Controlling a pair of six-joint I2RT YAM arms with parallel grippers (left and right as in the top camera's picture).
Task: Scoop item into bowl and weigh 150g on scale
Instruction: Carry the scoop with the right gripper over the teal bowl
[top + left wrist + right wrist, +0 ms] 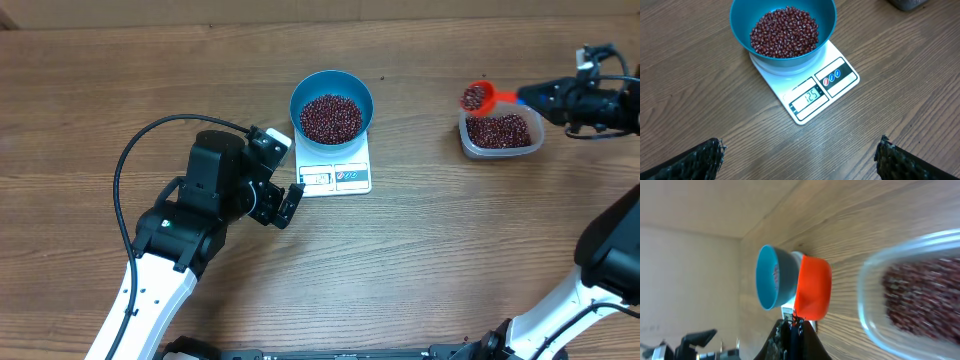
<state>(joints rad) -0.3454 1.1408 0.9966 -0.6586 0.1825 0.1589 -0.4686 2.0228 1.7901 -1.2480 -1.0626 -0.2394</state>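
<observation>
Wood-grain table (450, 250) fills the overhead view, with one arm at each side. The left pincer (291, 204) hangs just beside the scale's display edge, above the tabletop. Its two fingers (695, 162) are spread as wide as they go, with nothing between them and nothing touched. The right pincer (545, 97) is pressed tight on the handle of an orange scoop (490, 97), which it holds roughly level in the air. A clear tub (537, 143) sits on the table under that arm, well apart from the scale, and the scoop's cup hangs over the tub's corner on the scale side. The scale (335, 175) is white and lies flat near the table's middle, its display facing the left arm and reading 125 in the left wrist view. The blue bowl (297, 100) stands on the scale's platform, covering most of it and leaving the display panel bare. Dark red-brown beans (331, 118) lie heaped in the bowl, well below its rim. More of them cover the tub's floor, and a small load fills the scoop's cup.
</observation>
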